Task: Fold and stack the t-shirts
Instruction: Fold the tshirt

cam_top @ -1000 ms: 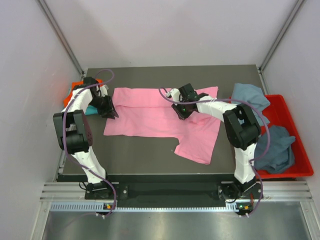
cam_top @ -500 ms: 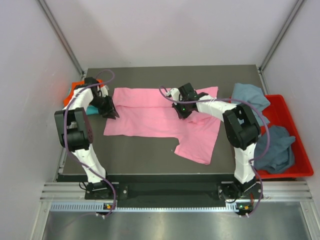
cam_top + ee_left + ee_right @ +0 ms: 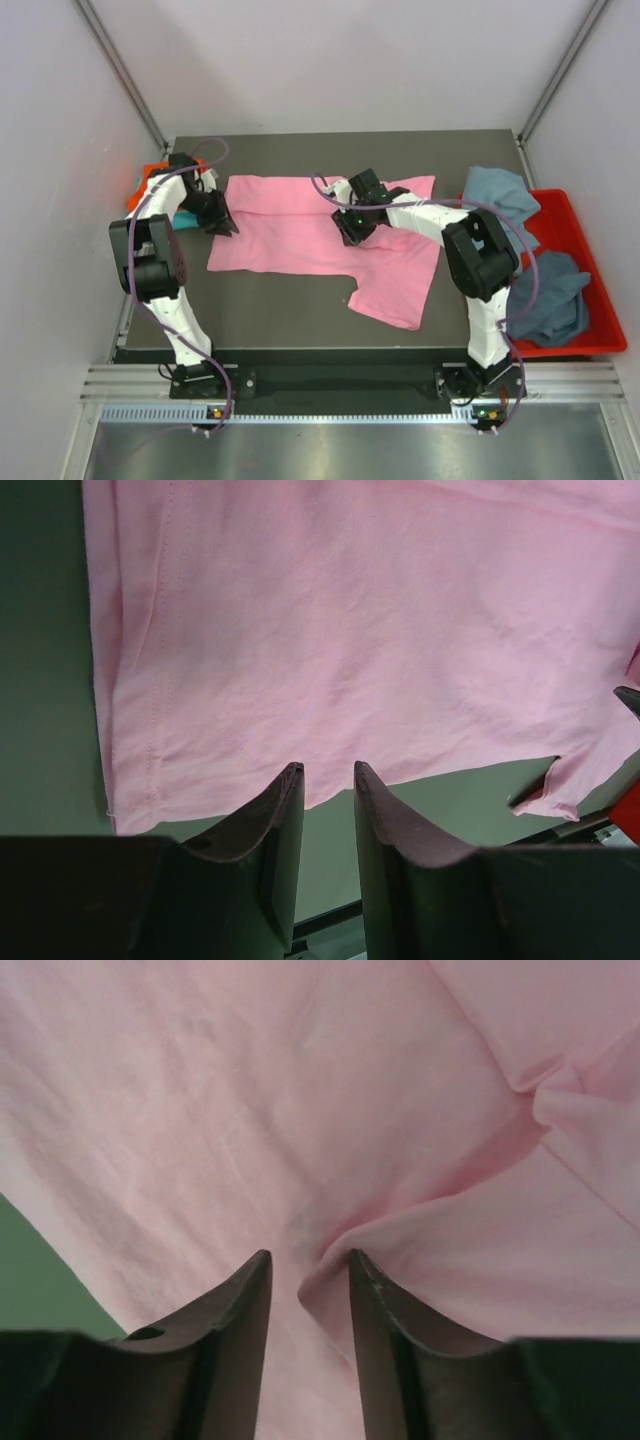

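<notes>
A: Pink cotton first, biggest thing on the dark table (image 3: 300, 320): pink t-shirt (image 3: 300, 235) spread flat across the middle, one part jutting toward 5 o'clock. Arms?

B: Starting with the right arm (image 3: 480, 255): up from its base at 5 o'clock, bent sharply at the elbow, forearm stretched toward 10 o'clock, low over the tee's middle. Then the right gripper (image 3: 308, 1256), pointing down at the cloth, jaws parted a little, a raised fold just beside one finger, no cloth visibly pinched. Next the left arm (image 3: 148, 262): up from 7 o'clock, folded over at the top, wrist dipping in at 9 o'clock. Lastly the left gripper (image 3: 327, 770), at the tee's left hem, jaws a narrow slit apart, bare table showing through, holding nothing.

A: Containers?

B: Red plastic bin (image 3: 590, 345) at 3 o'clock, just off the table's edge. Inside, a dark slate t-shirt (image 3: 555, 295), crumpled. Heaped at the bin's far end and overlapping the table's edge, a grey-blue t-shirt (image 3: 500, 190). Smaller still, at 10 o'clock behind the left arm: orange t-shirt (image 3: 152, 172) and a sliver of teal t-shirt (image 3: 183, 217), both mostly hidden.
</notes>
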Motion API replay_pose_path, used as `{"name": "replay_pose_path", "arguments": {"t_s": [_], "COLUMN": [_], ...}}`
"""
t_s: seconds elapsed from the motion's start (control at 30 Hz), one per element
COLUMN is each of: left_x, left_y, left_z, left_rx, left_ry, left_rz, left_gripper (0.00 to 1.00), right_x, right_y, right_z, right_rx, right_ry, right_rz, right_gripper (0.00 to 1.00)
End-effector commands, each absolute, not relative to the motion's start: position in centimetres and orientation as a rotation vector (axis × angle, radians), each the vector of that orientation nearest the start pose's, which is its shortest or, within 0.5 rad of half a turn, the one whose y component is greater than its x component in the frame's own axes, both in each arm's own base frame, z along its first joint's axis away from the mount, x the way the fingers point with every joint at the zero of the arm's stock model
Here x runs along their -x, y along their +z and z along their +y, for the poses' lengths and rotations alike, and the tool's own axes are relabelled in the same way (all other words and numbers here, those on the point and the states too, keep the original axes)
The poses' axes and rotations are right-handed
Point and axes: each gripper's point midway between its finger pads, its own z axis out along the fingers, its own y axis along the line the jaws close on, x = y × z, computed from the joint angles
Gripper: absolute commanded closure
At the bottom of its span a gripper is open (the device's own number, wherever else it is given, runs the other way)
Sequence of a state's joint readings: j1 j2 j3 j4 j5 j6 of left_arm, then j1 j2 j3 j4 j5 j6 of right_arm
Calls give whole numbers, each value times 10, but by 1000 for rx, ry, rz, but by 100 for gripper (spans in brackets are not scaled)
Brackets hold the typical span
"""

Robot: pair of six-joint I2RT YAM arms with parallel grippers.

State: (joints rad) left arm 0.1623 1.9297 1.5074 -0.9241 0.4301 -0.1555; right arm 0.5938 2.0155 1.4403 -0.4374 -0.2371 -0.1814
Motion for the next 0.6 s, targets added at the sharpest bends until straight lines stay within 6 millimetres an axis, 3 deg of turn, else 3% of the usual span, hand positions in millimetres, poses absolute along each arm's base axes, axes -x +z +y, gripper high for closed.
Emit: {"name": "replay_pose_path", "arguments": {"t_s": [0.0,0.03,0.13,0.17,0.33,0.37,0.43,0.47,0.57], "left_x": [-391,-390,-391,-393,-422,-429,-446,-451,-476], "left_y": [93,93,98,100,116,111,121,113,119], "left_z": [-16,-17,-15,-17,-9,-7,-5,-4,-5], "left_rx": [359,353,322,303,219,222,199,201,151], "left_ry": [-624,-624,-610,-628,-627,-629,-669,-681,-747], "left_rz": [2778,2780,2769,2763,2703,2705,2649,2654,2590], "left_gripper": [68,68,68,68,67,67,67,67,66], "right_x": [-378,-380,-391,-398,-431,-438,-455,-467,-494], "right_y": [77,81,109,126,168,173,173,170,159], "right_z": [304,301,289,280,232,224,196,179,151], "right_rx": [1041,1028,954,911,702,670,593,550,462], "right_ry": [471,451,411,397,324,316,283,263,244], "right_rz": [2283,2278,2233,2205,2163,2157,2168,2180,2198], "right_gripper": [57,51,47,47,46,46,47,48,50]}}
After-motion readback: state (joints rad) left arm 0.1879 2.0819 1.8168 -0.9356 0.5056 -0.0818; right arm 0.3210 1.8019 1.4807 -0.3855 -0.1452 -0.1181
